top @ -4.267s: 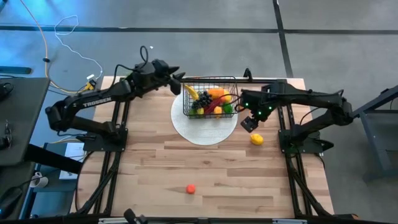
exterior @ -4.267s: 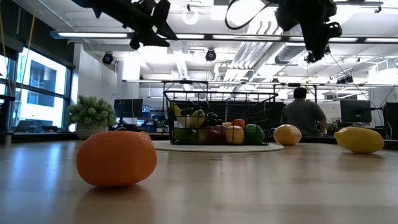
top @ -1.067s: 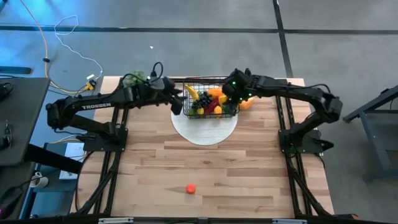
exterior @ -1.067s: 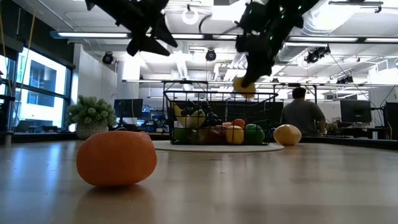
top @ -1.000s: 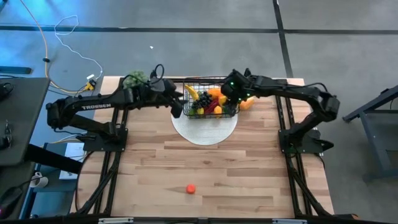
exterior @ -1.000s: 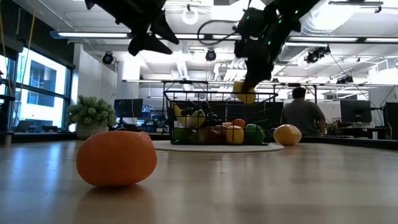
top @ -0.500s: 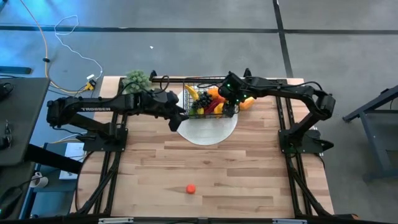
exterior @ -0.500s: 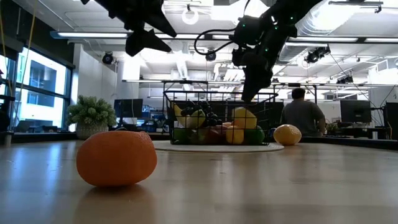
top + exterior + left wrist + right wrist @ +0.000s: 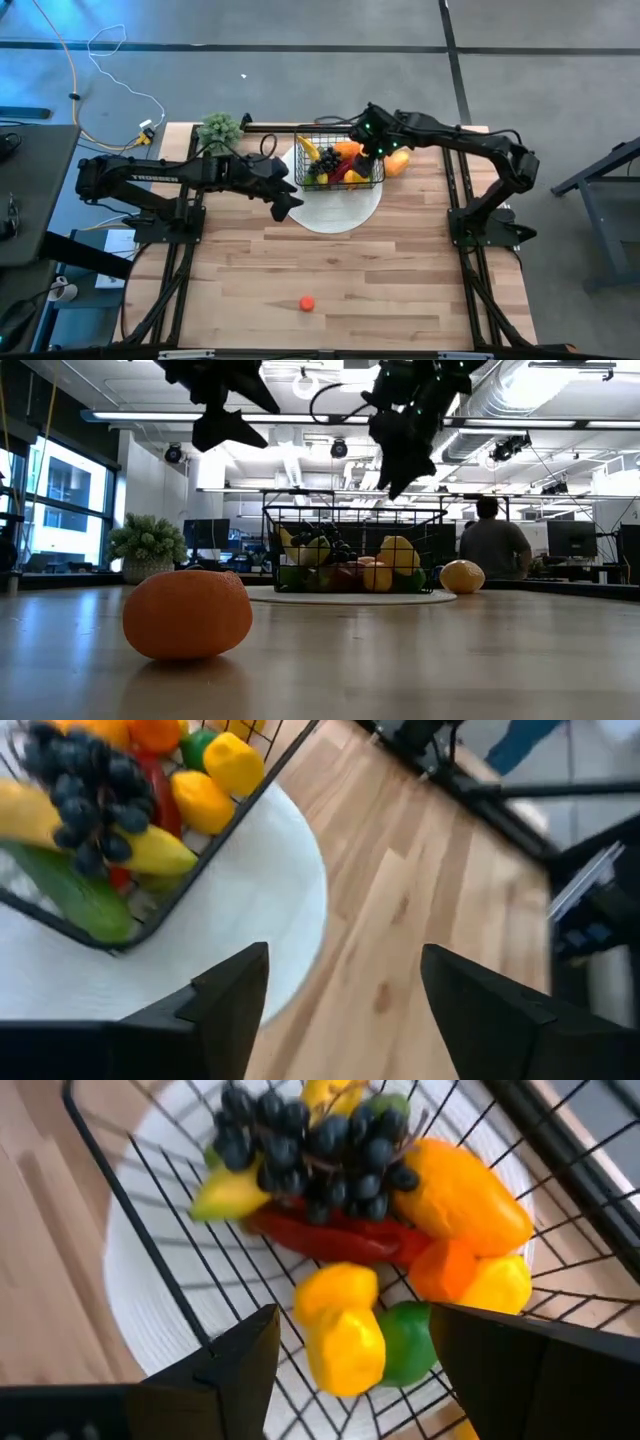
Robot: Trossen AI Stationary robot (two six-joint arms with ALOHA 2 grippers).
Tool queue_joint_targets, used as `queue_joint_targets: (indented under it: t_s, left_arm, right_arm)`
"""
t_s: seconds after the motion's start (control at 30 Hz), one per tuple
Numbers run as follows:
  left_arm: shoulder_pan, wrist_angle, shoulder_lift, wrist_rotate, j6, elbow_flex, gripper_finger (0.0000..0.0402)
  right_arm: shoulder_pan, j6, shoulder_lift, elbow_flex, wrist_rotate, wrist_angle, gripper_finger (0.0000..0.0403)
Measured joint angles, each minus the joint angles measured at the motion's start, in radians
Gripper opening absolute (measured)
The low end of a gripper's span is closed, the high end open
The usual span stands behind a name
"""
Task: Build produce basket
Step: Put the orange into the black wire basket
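Note:
The black wire basket (image 9: 340, 163) stands on the round white plate (image 9: 330, 208) at the table's far middle. It holds a banana, the dark grapes (image 9: 320, 1140), a red chilli (image 9: 330, 1240), an orange mango (image 9: 460, 1200), a green fruit and lemons (image 9: 340, 1325). My right gripper (image 9: 372, 148) hangs open and empty above the basket's right part. My left gripper (image 9: 288, 205) is open and empty over the plate's near-left rim, which also shows in the left wrist view (image 9: 290, 920). A small orange (image 9: 307, 303) lies near the table's near edge.
An orange-yellow fruit (image 9: 397, 163) lies on the table just right of the basket. A spiky green leafy bunch (image 9: 220, 128) stands at the far left corner. A person (image 9: 495, 540) sits in the room beyond the table. Bare wood lies between the plate and the small orange.
My right gripper has let go of a lemon, which has dropped into the basket's right part and lies there. The gripper has then risen above the basket. My left gripper has gone from the basket's left side toward the table's near edge, to the plate's near-left rim.

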Motion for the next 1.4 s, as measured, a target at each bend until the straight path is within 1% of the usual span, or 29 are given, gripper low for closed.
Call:
queue_joint_targets:
  t_s: [0.13, 0.23, 0.37, 0.6, 0.73, 0.9, 1.0, 1.4]
  left_arm:
    - [-0.017, 0.002, 0.009, 0.007, -0.14, 0.0, 0.0261]
    - [-0.051, 0.01, 0.008, -0.005, -0.178, 0.0, 0.0261]
    - [-0.114, 0.035, 0.008, -0.032, -0.124, 0.0, 0.0262]
    - [-0.235, 0.117, 0.023, -0.053, 0.083, 0.001, 0.0262]
    - [-0.294, 0.128, 0.044, -0.067, 0.173, 0.0, 0.0262]
    - [-0.367, 0.147, 0.093, -0.14, 0.238, 0.0, 0.0262]
    - [-0.41, 0.165, 0.132, -0.175, 0.268, 0.0, 0.0262]
    - [-0.563, 0.272, 0.317, -0.284, 0.268, 0.0, 0.0262]
  right_arm:
    - [0.001, 0.07, 0.0, 0.068, 0.017, -0.048, 0.0238]
    - [0.003, 0.115, 0.0, 0.099, 0.043, -0.082, 0.0238]
    - [0.009, 0.202, 0.0, 0.129, 0.045, -0.111, 0.0238]
    - [0.058, 0.314, 0.0, 0.168, 0.045, -0.132, 0.0238]
    - [0.093, 0.373, 0.0, 0.187, 0.045, -0.128, 0.0238]
    - [0.144, 0.433, 0.0, 0.192, 0.046, -0.132, 0.0238]
    - [0.179, 0.474, 0.0, 0.192, 0.074, -0.132, 0.0238]
    - [0.292, 0.554, 0.0, 0.192, 0.181, -0.132, 0.0238]
